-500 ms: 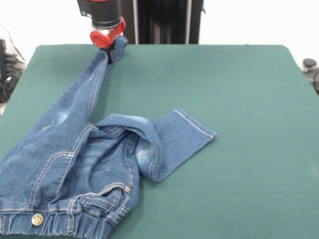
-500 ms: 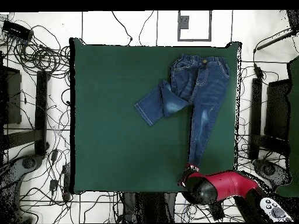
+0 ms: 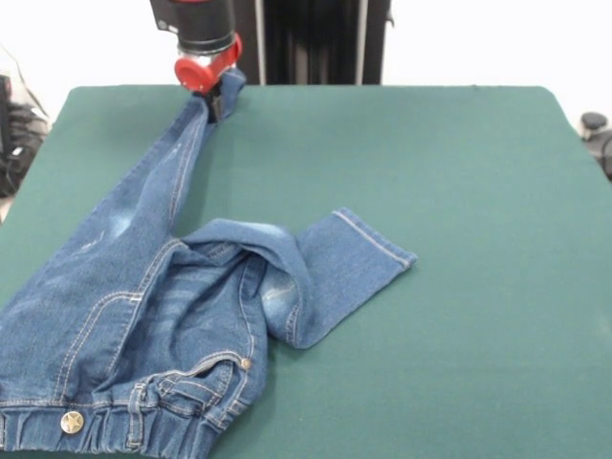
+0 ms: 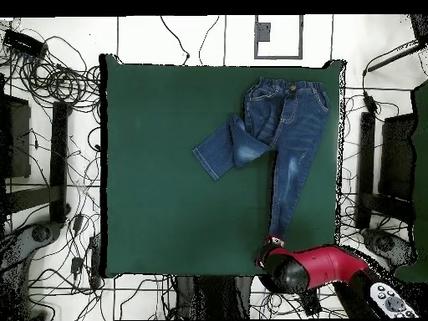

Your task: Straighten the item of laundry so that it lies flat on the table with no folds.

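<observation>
The blue denim jeans (image 3: 143, 306) lie on the dark green table (image 3: 459, 191), waistband and metal button at the near left edge in the front view. One leg is stretched straight toward the far left. The other leg is folded across, cuff pointing right. My gripper (image 3: 216, 98) is shut on the cuff of the straight leg at the table's far left. In the overhead view the jeans (image 4: 280, 134) lie at the upper right and the gripper (image 4: 272, 242) holds the leg's end near the table's bottom edge.
The robot's black pedestal (image 3: 316, 38) stands behind the table's far edge. Cables and equipment (image 4: 50, 167) surround the table on the floor. The jeans' waistband (image 4: 292, 88) lies close to the table's top edge in the overhead view.
</observation>
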### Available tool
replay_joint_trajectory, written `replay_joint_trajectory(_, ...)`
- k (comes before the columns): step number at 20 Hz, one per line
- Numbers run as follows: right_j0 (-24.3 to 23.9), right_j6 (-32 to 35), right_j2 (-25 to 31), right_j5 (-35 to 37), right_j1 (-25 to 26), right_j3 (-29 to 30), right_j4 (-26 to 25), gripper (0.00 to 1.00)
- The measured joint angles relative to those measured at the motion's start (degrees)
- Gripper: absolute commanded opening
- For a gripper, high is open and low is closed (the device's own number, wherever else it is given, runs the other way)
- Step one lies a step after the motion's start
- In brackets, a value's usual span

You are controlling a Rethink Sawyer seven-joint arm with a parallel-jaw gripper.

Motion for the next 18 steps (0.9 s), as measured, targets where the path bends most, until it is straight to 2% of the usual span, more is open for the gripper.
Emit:
replay_joint_trajectory(7,1.98,0.0,-1.71,-1.87,-0.21,-0.07,-1.28,0.0)
replay_joint_trajectory(8,1.98,0.0,-1.75,-2.3,-0.24,0.02,-1.67,1.0)
replay_joint_trajectory(14,1.45,0.0,-1.45,-2.71,-0.21,0.22,-2.14,1.0)
replay_joint_trajectory(18,-3.38,0.0,2.23,-2.77,0.14,1.49,-3.94,1.0)
